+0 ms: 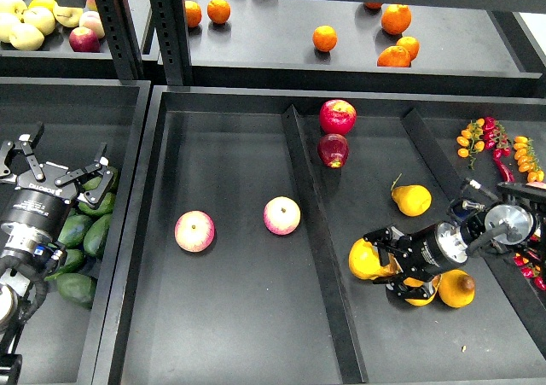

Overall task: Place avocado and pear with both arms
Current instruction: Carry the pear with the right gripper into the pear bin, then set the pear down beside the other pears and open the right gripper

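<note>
My right gripper (374, 260) is shut on the golden yellow-orange pear (359, 261). It holds the pear over the left side of the right compartment, just right of the divider (311, 231). Several dark green avocados (84, 231) lie in the left bin. My left gripper (56, 160) is open and empty, its fingers spread just above and left of the avocados. I cannot tell whether the pear touches the floor.
Two pink-yellow apples (194, 231) (281, 215) lie in the middle compartment. Two red apples (338, 116) sit at the back. A long-stemmed pear (412, 199) and other pears (455, 288) lie near my right gripper. Chillies and small tomatoes (499, 150) lie far right. Oranges (324, 37) sit on the shelf.
</note>
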